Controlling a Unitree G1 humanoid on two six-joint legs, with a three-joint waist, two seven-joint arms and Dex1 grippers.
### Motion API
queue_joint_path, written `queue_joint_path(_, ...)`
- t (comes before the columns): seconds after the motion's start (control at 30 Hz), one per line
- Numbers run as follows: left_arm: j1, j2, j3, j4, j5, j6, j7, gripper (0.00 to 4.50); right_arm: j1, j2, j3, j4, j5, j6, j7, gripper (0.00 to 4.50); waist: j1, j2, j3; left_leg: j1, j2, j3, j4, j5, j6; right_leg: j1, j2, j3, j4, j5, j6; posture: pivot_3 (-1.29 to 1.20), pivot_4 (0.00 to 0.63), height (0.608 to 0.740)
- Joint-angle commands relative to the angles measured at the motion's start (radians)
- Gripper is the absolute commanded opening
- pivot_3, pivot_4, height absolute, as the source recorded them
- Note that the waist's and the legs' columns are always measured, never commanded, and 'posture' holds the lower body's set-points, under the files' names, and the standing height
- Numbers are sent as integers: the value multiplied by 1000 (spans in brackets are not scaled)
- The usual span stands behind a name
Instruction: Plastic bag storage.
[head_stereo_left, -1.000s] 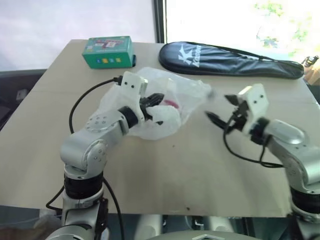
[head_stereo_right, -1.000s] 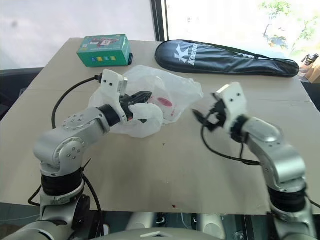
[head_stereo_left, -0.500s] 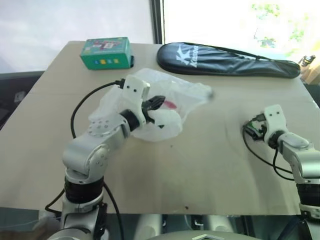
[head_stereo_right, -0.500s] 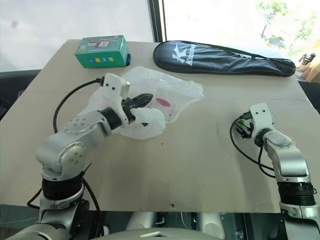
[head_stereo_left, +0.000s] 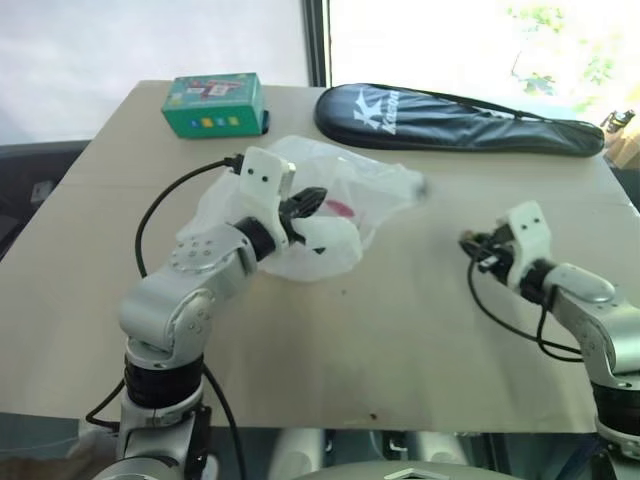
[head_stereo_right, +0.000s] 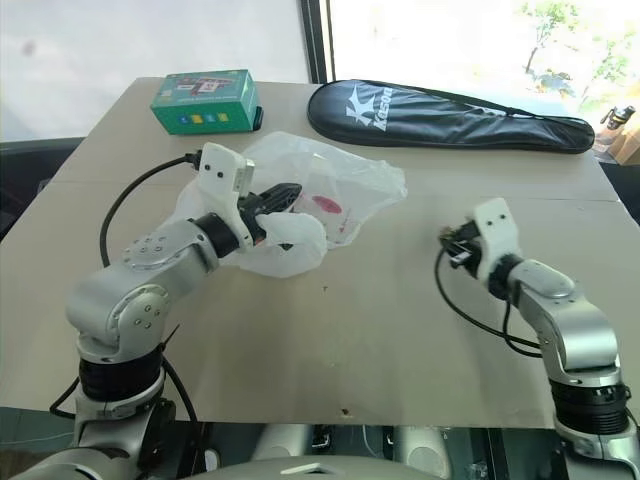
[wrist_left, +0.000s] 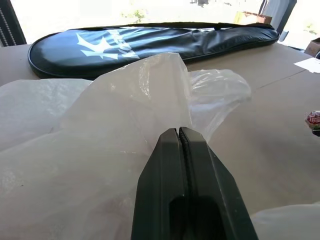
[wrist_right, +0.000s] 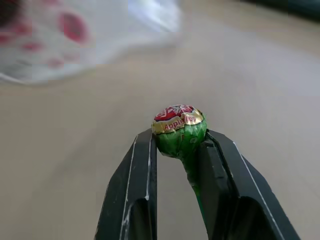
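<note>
**A:** Where does it stand?

**B:** I've got the left gripper (head_stereo_right: 283, 192) pinched flat on a fold of the plastic bag (head_stereo_right: 330, 200), holding it up just above the surface (head_stereo_right: 330, 340), a little left of centre in the head view. The right gripper (wrist_right: 177, 150) is narrowed around a small green-wrapped lollipop (wrist_right: 179, 131), at the right of the frame, well apart from the bag.

**A:** What worries you?

**B:** The candy head sits right at the fingertips (wrist_right: 142, 150), so I judge it a shallow grip; a quick swing toward the bag could flick it out. And I can't see a clear mouth on the bag, since my left grip seems to hold the film bunched. If I push the candy in blind, it may slide off the outside and roll across the surface.

**A:** Anything nearby to hit?

**B:** The black racket cover (head_stereo_left: 460, 120) and green box (head_stereo_left: 215, 103) lie along the top, out of my path.
</note>
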Motion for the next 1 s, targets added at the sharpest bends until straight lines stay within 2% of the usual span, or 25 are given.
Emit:
queue_joint_path(0.03, -13, 18, 20, -30, -26, -25, -38, 0, -168, 110, 128, -7, -4, 39, -67, 626, -8, 0, 0, 0, 0, 0, 0, 0, 0, 0, 0, 0, 0, 0, 0, 0, 150, 740)
queue_joint_path(0.17, -10, 38, 35, -45, -62, -22, -79, 0, -391, 260, 289, 308, -141, -76, -128, 626, -12, 0, 0, 0, 0, -1, 0, 1, -2, 0, 0, -1, 1, 0, -1, 0, 150, 740)
queue_joint_path(0.23, -11, 39, 48, -54, -85, -15, -84, 0, -507, 353, 302, 553, -174, -210, -136, 626, -14, 0, 1, 0, 0, -1, 0, 1, -2, 0, 0, -1, 1, 1, -1, 0, 150, 740)
queue_joint_path(0.33, 9, 44, 47, -88, -102, -12, -86, 0, -668, 442, 332, 887, -249, -458, -109, 2037, -15, 0, 2, -1, -1, -1, 0, 1, -1, -1, 0, -1, 0, 1, -2, 0, 150, 740)
queue_joint_path(0.4, 30, 46, 56, -108, -103, -7, -69, 0, -728, 480, 317, 984, -266, -562, -107, 2985, -13, -1, 2, -2, -1, -2, 0, 1, -1, -1, 0, -2, -1, 1, -2, 0, 150, 740)
queue_joint_path(0.5, 65, 51, 72, -128, -92, -3, -42, 0, -693, 476, 292, 922, -250, -590, -68, 4329, -12, -1, 2, -4, -1, -3, -2, 0, 0, -1, -2, -2, -2, 1, -2, 0, 150, 740)
queue_joint_path(0.67, 88, 29, 81, -121, -81, -21, -3, 0, -451, 332, 300, 509, -185, -431, 61, 4429, 2, -1, 2, -14, -3, -12, 1, -1, 1, -4, -5, -11, -6, 1, -1, 0, 150, 740)
queue_joint_path(0.83, 77, 19, 83, -87, -85, -27, 2, 0, -276, 178, 258, 123, -172, -268, 52, 4429, -4, 1, 3, -14, -2, -12, 2, 0, 0, -6, -5, -11, -2, 1, -2, 0, 150, 740)
queue_joint_path(0.9, 70, 20, 76, -77, -84, -36, -4, 0, -256, 138, 227, 48, -179, -212, 31, 4429, -8, 1, 3, -14, -2, -13, 2, 1, -2, -7, -4, -11, 0, 1, -2, 0, 150, 740)
queue_joint_path(1.0, 65, 23, 70, -66, -87, -46, -17, 0, -287, 113, 211, 77, -249, -190, -46, 4429, -13, 1, 3, -12, -2, -13, 2, 4, -5, -6, -2, -11, 1, 1, -2, 0, 150, 740)
